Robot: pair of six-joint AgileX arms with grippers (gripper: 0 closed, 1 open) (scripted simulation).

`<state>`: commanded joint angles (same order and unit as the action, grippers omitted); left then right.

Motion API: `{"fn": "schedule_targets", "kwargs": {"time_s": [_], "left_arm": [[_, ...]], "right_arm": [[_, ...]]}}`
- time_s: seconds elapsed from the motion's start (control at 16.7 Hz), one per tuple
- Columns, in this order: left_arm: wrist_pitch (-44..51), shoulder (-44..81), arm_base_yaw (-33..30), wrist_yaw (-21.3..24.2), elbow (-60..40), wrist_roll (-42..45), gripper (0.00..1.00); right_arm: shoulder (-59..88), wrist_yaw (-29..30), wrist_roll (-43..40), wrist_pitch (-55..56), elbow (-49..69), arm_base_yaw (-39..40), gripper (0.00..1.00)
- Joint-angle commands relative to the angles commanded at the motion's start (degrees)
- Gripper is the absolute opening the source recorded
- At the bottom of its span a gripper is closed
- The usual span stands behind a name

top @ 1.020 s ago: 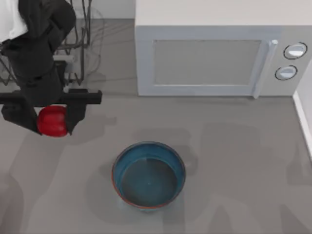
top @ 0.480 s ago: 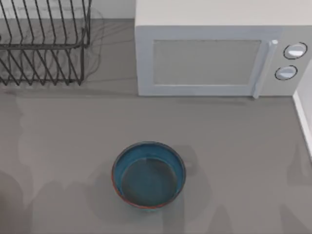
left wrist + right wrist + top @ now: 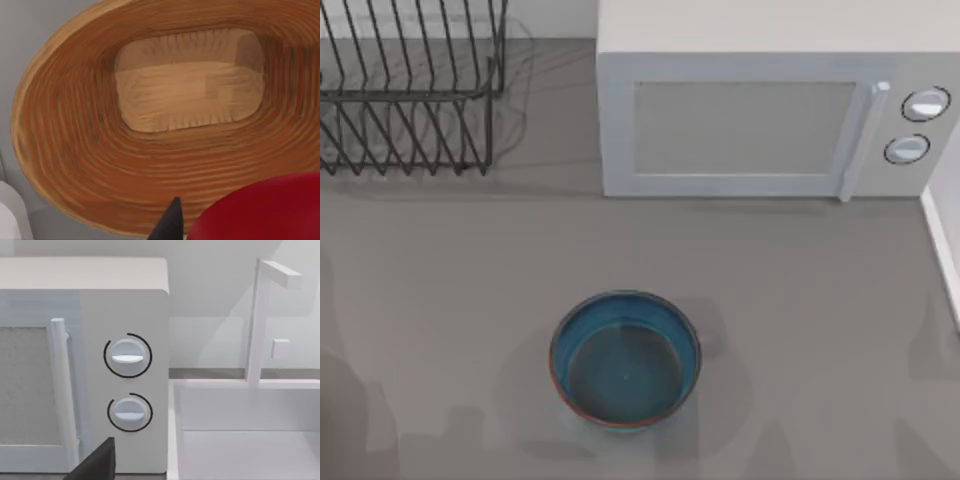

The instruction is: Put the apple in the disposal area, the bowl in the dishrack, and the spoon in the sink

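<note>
Currently on the counter, top view: bowl (image 3: 625,359), round, deep, blue-teal glaze inside, thin reddish-brown rim, sitting upright near the front centre, touching nothing. Open grey counter (image 3: 800,300) on all sides of it, esp. to the left and right.

Dishrack (image 3: 410,90): black thin wire, rows of slanted upright prongs, raised wire side; back left corner, well apart from the bowl, unloaded as far as visible.

Microwave (image 3: 760,110): pale boxy casing, flat door w/ mesh window, vertical bar handle, two round dials at its right end; back centre to right, just beside the dishrack w/ a narrow gap between.

Left wrist view: apple (image 3: 260,210), glossy red, rounded, close to the camera, w/ one dark pointed fingertip (image 3: 170,222) just beside it. Apple hangs above a woven basket (image 3: 75,150): oval, brown ribbed weave in concentric ridges, paler flat rectangular bottom, wide flaring rim. Left gripper looks to be pinching the apple, though just one finger shows.

Right wrist view: microwave's dial end (image 3: 127,357), smooth white; next to it a white sink basin (image 3: 250,440) w/ straight edges and a squared faucet (image 3: 260,320) rising at the back. One dark finger (image 3: 97,465) of the right gripper pokes in low; can't tell if spread or pressed together.
</note>
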<state>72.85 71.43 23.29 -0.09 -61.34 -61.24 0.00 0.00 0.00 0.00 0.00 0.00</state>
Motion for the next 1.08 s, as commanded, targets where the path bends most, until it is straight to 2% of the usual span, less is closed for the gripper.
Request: {"fn": "schedule_targets", "kwargs": {"time_s": [0.24,0.6,0.9,1.08], "left_arm": [[-2.29,0.72,-0.17,0.01,1.98,0.26,0.0],[-15.65,2.91,0.32,0.0,12.57,0.4,0.0],[-16.82,3.14,0.38,0.04,13.68,0.43,0.0],[-16.82,3.14,0.38,0.04,13.68,0.43,0.23]], "right_arm": [[0.0,0.0,0.0,0.0,0.0,0.0,1.0],[0.0,0.0,0.0,0.0,0.0,0.0,1.0],[0.0,0.0,0.0,0.0,0.0,0.0,1.0],[0.0,0.0,0.0,0.0,0.0,0.0,1.0]]}}
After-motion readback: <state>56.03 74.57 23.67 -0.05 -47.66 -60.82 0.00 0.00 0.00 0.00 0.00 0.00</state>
